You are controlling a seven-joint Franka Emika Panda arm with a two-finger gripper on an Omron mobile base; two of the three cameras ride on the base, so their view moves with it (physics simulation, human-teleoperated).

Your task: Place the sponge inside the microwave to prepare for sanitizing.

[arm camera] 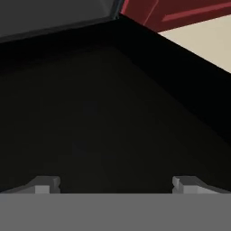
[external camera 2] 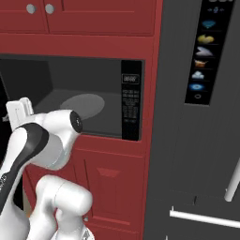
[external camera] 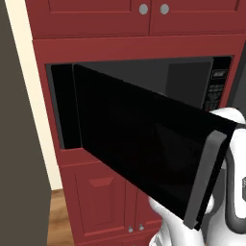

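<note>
With our gripper [arm camera: 115,185] spread wide and empty against the microwave [external camera 2: 93,101] door [external camera: 144,153], we judged it best to swing it fully clear first; we could not see the sponge.

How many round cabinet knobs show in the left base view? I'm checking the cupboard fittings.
4: two grey knobs on the upper doors above the microwave, two small ones on the lower doors. More may be hidden.
</note>
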